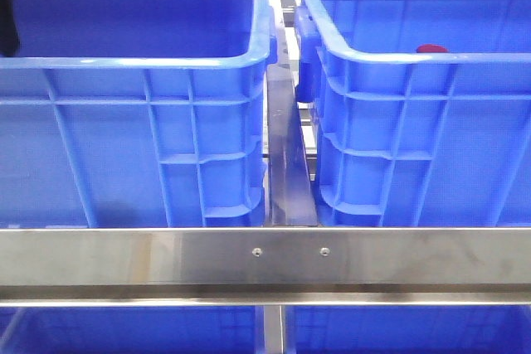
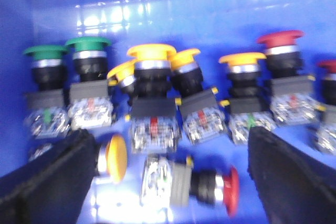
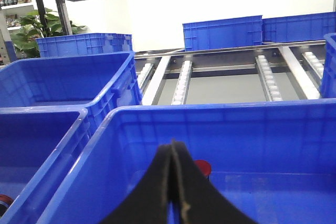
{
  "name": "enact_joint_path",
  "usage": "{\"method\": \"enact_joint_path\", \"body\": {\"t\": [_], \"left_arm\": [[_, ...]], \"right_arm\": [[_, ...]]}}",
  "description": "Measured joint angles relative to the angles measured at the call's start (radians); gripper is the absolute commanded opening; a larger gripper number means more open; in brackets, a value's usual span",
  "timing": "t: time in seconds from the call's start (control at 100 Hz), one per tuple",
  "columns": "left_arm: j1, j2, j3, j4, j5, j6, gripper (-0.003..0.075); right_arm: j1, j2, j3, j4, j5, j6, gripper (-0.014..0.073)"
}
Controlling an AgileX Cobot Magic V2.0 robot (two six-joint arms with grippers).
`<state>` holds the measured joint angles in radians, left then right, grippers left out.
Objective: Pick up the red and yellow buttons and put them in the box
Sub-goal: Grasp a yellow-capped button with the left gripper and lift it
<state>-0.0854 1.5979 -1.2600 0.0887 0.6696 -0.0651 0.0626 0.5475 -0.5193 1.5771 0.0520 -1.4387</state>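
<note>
Between the 2 black fingers of the left gripper (image 2: 168,182), you see a wide gap; the fingers (image 2: 47,182) stand far apart at either side of the left wrist view, and nothing is held. Directly in that gap lie 2 buttons on their sides on the blue crate floor: a yellow button (image 2: 113,158) close to one finger, and a red button (image 2: 210,184) with its clear contact block beside it. Neither finger touches either button, as far as the blurred picture allows you to judge.

Beyond these 2, a row of upright buttons stands against the crate wall (image 2: 173,3): 2 green buttons (image 2: 68,53), a cluster of yellow ones (image 2: 152,59), 1 more yellow (image 2: 242,64), and red ones (image 2: 281,43) at the end.

On the right arm, the right gripper (image 3: 173,182) shows its fingers pressed together along their length, with nothing visible between them. It hangs over a blue crate (image 3: 220,114), and a red button top (image 3: 202,167) sits on that crate's floor just behind the fingers.

From the front view, you see 2 blue crates side by side behind a steel rail (image 1: 265,259): the left crate (image 1: 133,147) and the right crate (image 1: 423,138), with a red cap (image 1: 431,49) just visible above the right crate's near rim.
</note>
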Motion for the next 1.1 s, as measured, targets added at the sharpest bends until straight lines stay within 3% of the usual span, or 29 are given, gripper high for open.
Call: {"method": "enact_joint_path", "body": {"t": [0.56, 1.1], "left_arm": [[0.006, 0.166, -0.009, 0.023, -0.110, 0.000, 0.0546], [0.057, 0.179, -0.009, 0.023, -0.142, 0.000, 0.0546]], "right_arm": [[0.000, 0.000, 0.000, 0.000, 0.000, 0.000, -0.0067], [0.000, 0.000, 0.000, 0.000, 0.000, 0.000, -0.0067]]}}
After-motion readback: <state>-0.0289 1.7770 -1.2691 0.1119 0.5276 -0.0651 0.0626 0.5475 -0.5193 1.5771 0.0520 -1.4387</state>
